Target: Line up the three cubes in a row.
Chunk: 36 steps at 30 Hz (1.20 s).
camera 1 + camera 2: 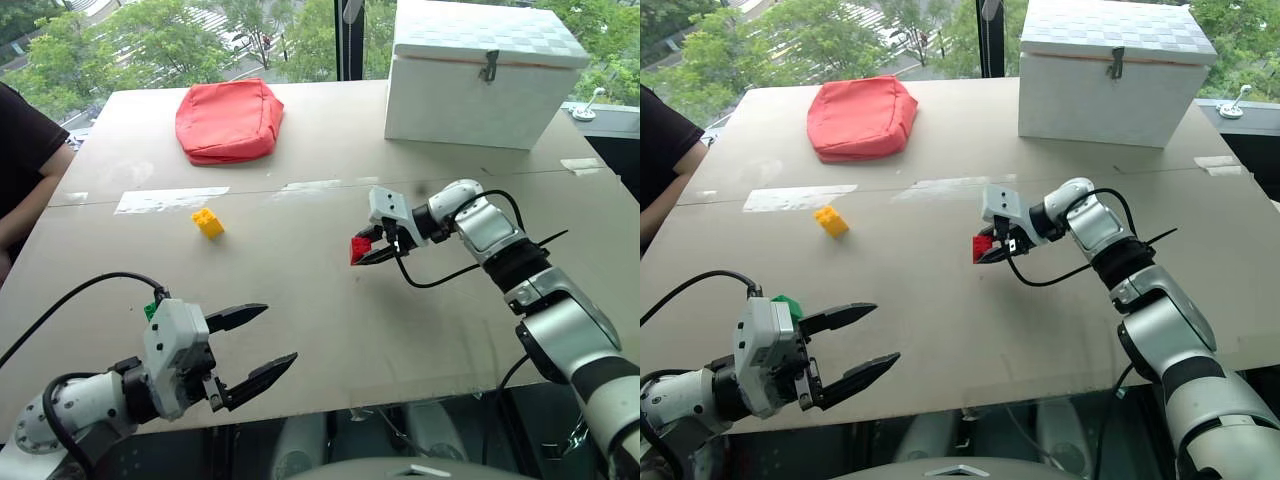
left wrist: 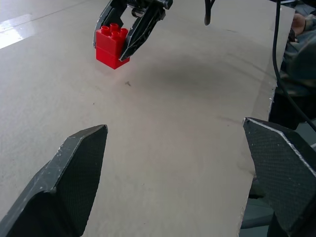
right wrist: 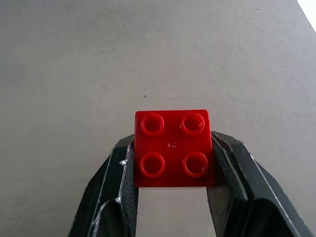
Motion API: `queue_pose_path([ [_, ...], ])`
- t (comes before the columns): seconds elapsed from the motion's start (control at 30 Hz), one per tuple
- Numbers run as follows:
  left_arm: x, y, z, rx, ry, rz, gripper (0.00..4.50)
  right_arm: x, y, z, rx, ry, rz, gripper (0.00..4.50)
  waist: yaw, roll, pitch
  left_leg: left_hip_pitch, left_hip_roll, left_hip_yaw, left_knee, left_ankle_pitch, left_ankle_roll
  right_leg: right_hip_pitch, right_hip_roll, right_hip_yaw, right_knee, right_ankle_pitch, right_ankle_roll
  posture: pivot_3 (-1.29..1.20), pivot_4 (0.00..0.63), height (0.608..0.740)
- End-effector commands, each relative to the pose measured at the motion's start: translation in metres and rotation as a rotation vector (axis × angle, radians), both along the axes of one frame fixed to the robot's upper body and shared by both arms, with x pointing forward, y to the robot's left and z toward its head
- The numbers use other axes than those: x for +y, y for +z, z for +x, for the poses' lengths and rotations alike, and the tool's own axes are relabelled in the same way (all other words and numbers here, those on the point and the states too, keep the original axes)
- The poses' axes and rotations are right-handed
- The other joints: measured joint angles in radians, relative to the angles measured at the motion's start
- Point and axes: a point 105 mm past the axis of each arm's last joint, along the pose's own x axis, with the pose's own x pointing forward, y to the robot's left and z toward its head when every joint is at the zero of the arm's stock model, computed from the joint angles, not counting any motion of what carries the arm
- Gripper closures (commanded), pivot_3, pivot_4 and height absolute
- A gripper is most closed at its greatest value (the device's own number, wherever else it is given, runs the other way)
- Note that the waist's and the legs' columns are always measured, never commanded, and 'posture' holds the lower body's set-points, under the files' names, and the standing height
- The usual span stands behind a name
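Observation:
My right gripper (image 1: 368, 252) is shut on the red cube (image 1: 360, 248), which it holds near the middle of the table; its black fingers clamp the brick's two sides (image 3: 173, 148), studs facing the wrist camera. The yellow cube (image 1: 208, 222) rests on the table to the left, farther back. The green cube (image 1: 787, 305) peeks out just behind my left gripper's body near the front edge. Low at the front left, my left gripper (image 1: 256, 348) stands wide open, nothing between its fingers (image 2: 74, 177). It points toward the red cube (image 2: 111, 45).
A red pouch (image 1: 229, 120) lies at the back left and a big white box (image 1: 482, 72) stands at the back right. A person's arm (image 1: 25, 165) rests at the table's left edge. Strips of tape (image 1: 170, 199) cross the table (image 1: 300, 300).

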Motion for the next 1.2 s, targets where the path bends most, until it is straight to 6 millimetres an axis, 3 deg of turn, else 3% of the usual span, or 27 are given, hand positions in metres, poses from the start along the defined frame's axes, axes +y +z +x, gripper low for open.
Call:
queue_pose_path([
  [0.03,-0.003,0.01,-0.004,-0.055,-0.02,0.012,0.0,0.0,0.008,0.005,-0.034,0.016,-0.011,3.15,0.002,0.0,0.0,0.0,0.0,0.0,0.0,0.0,0.0,0.0,0.0,0.0,0.0,0.0,0.0,0.0,0.15,0.74],
  [0.7,-0.007,0.01,0.001,-0.058,-0.042,0.009,0.0,-0.014,-0.002,0.009,-0.036,0.011,-0.065,3.15,0.002,0.0,0.0,0.0,0.0,0.0,0.0,0.0,-0.001,0.0,0.0,0.0,0.0,0.001,-0.001,0.0,0.15,0.74],
  [0.73,-0.007,0.01,0.001,-0.058,-0.042,0.009,0.0,-0.014,-0.002,0.009,-0.034,0.011,-0.067,2.1,0.002,0.0,0.0,0.0,0.0,0.0,0.0,0.0,-0.001,0.0,0.0,0.0,0.001,0.001,-0.001,0.0,0.15,0.74],
  [0.83,-0.008,0.01,0.001,-0.057,-0.042,0.009,0.0,-0.014,-0.004,0.008,-0.026,0.014,-0.069,0.7,0.001,0.0,0.0,0.0,0.0,0.0,0.0,0.0,-0.002,0.0,0.0,0.0,0.001,0.001,-0.001,0.0,0.15,0.74],
  [0.9,-0.007,0.01,0.001,-0.055,-0.039,0.01,0.0,-0.013,-0.004,0.008,-0.03,0.013,-0.062,0.08,0.001,0.0,0.0,0.0,0.0,0.0,0.0,0.0,-0.002,0.0,0.0,0.0,0.001,0.001,-0.001,0.0,0.15,0.74],
  [1.2,0.008,0.009,0.004,-0.058,0.04,0.016,0.0,-0.018,0.016,0.004,-0.075,0.038,0.012,0.08,0.002,0.0,0.0,0.0,0.0,0.0,0.0,0.0,-0.002,0.0,0.0,0.0,0.001,0.001,-0.001,0.0,0.15,0.74],
])
